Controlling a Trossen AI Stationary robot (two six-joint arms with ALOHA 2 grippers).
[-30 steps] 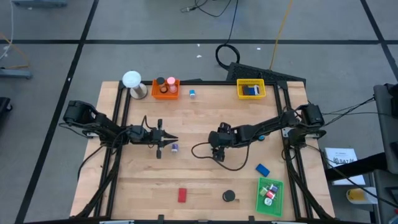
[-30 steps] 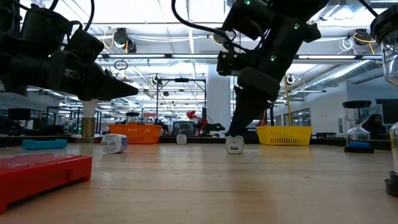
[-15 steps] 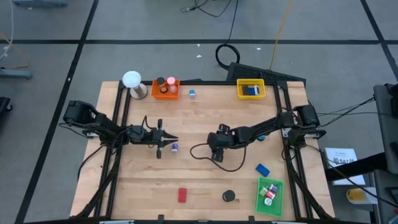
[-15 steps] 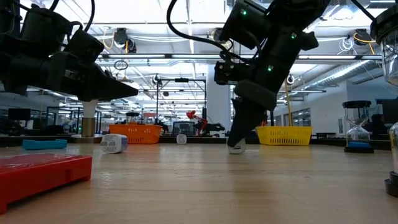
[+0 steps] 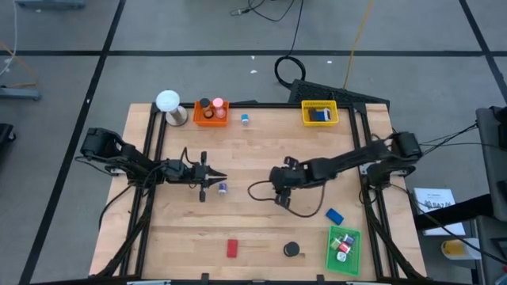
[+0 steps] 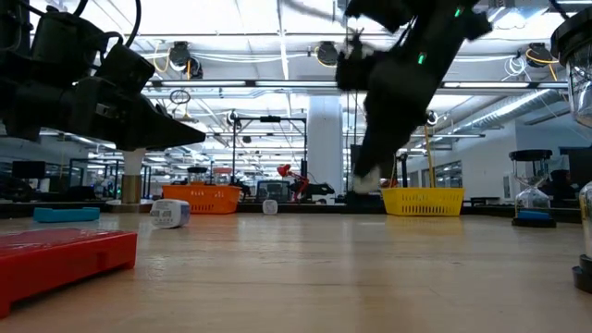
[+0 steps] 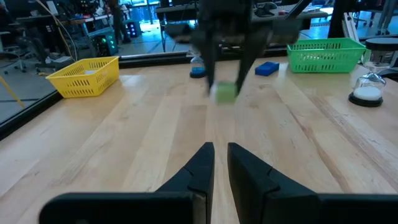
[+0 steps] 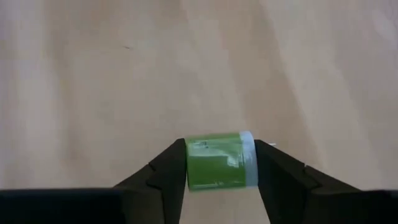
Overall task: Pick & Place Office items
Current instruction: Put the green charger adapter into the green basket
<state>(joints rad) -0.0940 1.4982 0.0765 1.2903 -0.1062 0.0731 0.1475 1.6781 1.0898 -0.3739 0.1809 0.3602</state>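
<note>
My right gripper (image 5: 282, 195) hangs over the table's middle, shut on a small green roll with a white end (image 8: 214, 163), which also shows in the left wrist view (image 7: 224, 92). My left gripper (image 5: 217, 183) waits left of centre with its fingers together, just beside a tiny purple bit (image 5: 223, 188) that lies on the wood. A red block (image 5: 232, 248), a black disc (image 5: 292, 249) and a blue block (image 5: 334, 214) lie flat near the table's near edge. A small blue and white bit (image 5: 245, 119) lies by the orange tray. My right gripper pinches the green roll between its two fingers (image 8: 166, 167), one on each end; the white end (image 8: 248, 159) sits against one finger. The fingers come from above, pointing down. The roll lies level across the gap and is lifted clear of the table (image 6: 368, 179).
The orange tray (image 5: 211, 112) and a white ball on a base (image 5: 169, 103) stand at the far left. The yellow tray (image 5: 319, 113) stands at the far right, and the green tray (image 5: 343, 247) with small pieces at the near right. A black cable loops under the right arm.
My right gripper has risen from the table with the green roll, which stood on the wood a second ago and now hangs clear. The gripper has also drifted slightly toward the table's right edge. The left arm has kept still.
</note>
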